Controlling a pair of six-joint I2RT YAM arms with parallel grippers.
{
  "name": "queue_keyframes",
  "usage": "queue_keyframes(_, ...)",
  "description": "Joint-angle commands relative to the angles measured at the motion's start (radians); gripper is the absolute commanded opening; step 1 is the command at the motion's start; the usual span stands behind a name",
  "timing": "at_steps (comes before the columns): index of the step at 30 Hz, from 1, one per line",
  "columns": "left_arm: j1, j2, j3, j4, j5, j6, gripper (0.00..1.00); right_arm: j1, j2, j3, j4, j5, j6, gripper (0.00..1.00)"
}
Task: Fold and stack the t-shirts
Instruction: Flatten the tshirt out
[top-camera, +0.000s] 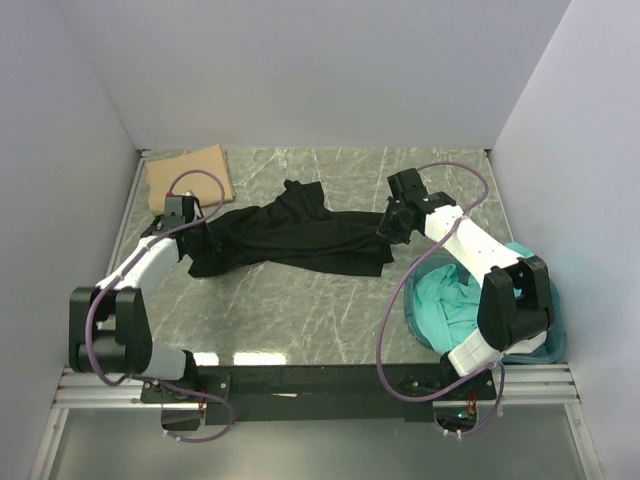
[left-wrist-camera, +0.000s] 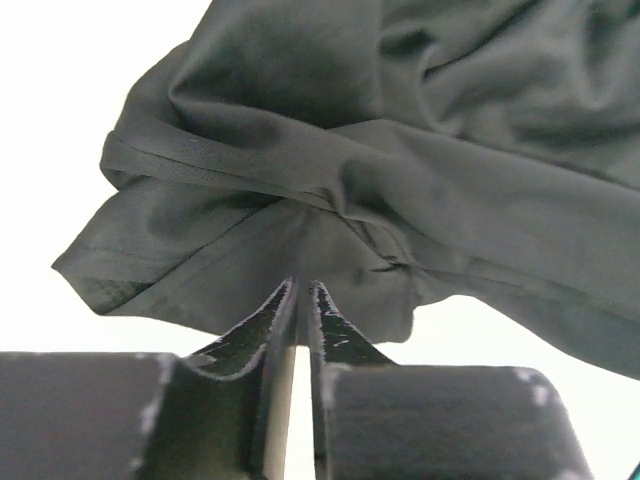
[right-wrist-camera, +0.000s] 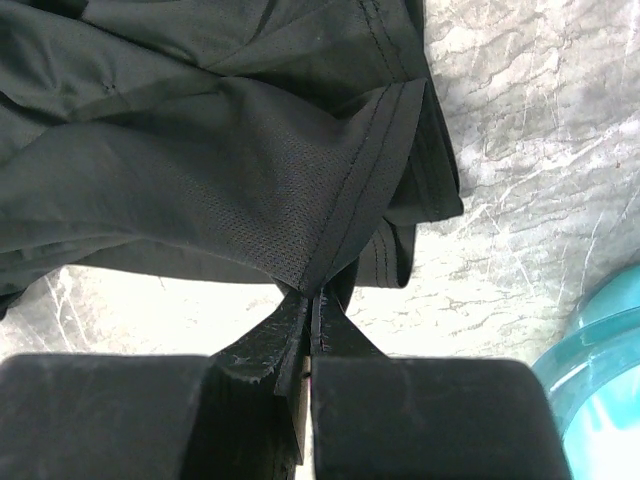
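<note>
A black t-shirt (top-camera: 290, 238) lies crumpled and stretched across the middle of the table. My left gripper (top-camera: 196, 240) is nearly shut and empty above its left edge; the left wrist view shows the cloth (left-wrist-camera: 380, 150) lying beyond the fingertips (left-wrist-camera: 300, 290). My right gripper (top-camera: 388, 228) is shut on its right edge; the right wrist view shows a hemmed corner (right-wrist-camera: 250, 150) caught at the fingertips (right-wrist-camera: 313, 297). A tan-brown t-shirt (top-camera: 188, 176) lies folded at the back left. Teal t-shirts (top-camera: 450, 300) sit bunched in the tub at the right.
A round translucent blue tub (top-camera: 545, 345) stands at the right front under my right arm; its rim shows in the right wrist view (right-wrist-camera: 600, 340). Grey walls close the left, back and right. The marble tabletop (top-camera: 300, 320) runs to a metal rail at the front.
</note>
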Motion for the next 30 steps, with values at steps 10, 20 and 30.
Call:
queue_keyframes(10,-0.011,0.195,0.107,0.055,0.011,0.042,0.25,0.009,-0.023,0.03,0.012,0.001,0.011,0.0)
queue_keyframes(20,-0.012,0.259,0.129,0.077,0.017,0.029,0.34,0.007,0.008,0.062,-0.002,0.001,0.003,0.0)
queue_keyframes(30,-0.015,0.292,0.156,0.084,0.023,0.022,0.41,0.009,0.02,0.065,0.001,0.001,0.003,0.0)
